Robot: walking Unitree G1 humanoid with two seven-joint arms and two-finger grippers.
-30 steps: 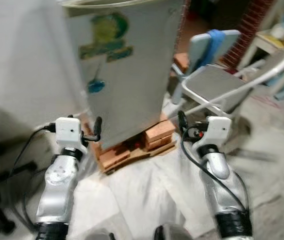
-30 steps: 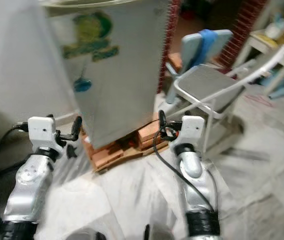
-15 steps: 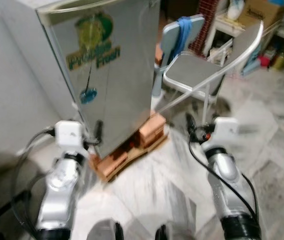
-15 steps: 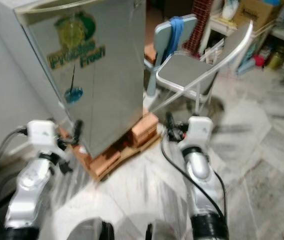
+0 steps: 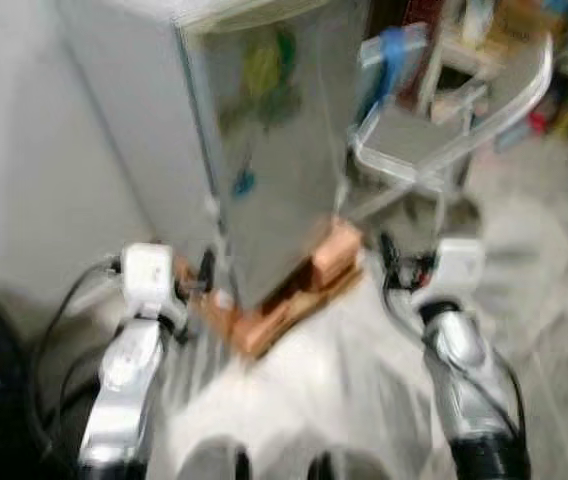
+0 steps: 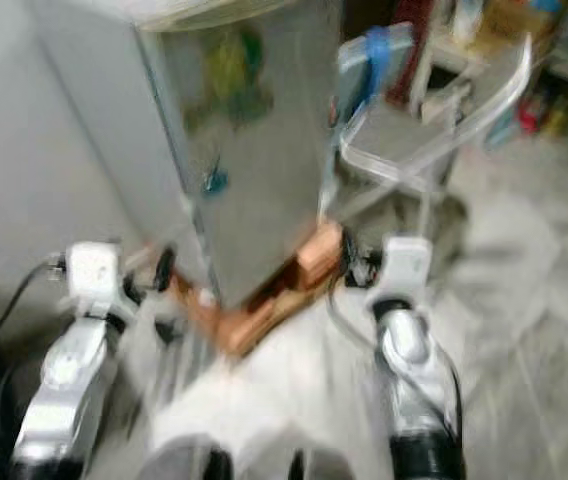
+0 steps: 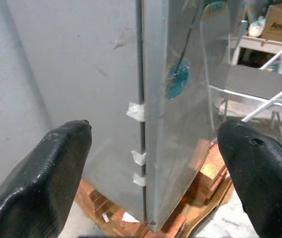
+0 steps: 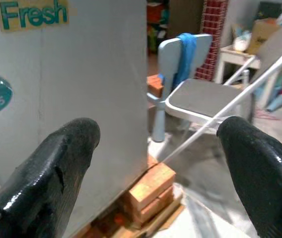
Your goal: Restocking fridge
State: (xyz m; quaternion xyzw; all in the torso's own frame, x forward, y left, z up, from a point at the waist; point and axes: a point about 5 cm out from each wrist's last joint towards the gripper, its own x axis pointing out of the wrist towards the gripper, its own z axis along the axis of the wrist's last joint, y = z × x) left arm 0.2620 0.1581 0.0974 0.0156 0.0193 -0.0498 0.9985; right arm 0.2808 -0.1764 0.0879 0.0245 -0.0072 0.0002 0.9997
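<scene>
We hold both grippers up in front of us with nothing in them. Our left gripper (image 7: 153,163) has its two black fingers (image 7: 46,168) spread wide, and between them we see the corner of the fridge (image 7: 180,99), which they do not touch. Our right gripper (image 8: 156,163) is spread just as wide and is also empty; through its gap we see the fridge front with the word "Fresh", the bricks (image 8: 151,186) under the fridge, and a grey chair (image 8: 205,99) with a blue cloth (image 8: 185,47) over its back. From our head the fridge (image 5: 274,150) stands straight ahead with its door closed, raised on bricks (image 5: 294,290), with the left gripper (image 5: 204,275) near its lower left corner and the right gripper (image 5: 394,265) to its lower right, near the bricks. The head views are heavily blurred, so the sticker on the door and the clutter beyond the chair (image 5: 414,130) are hard to make out. The fridge top is cut off.
</scene>
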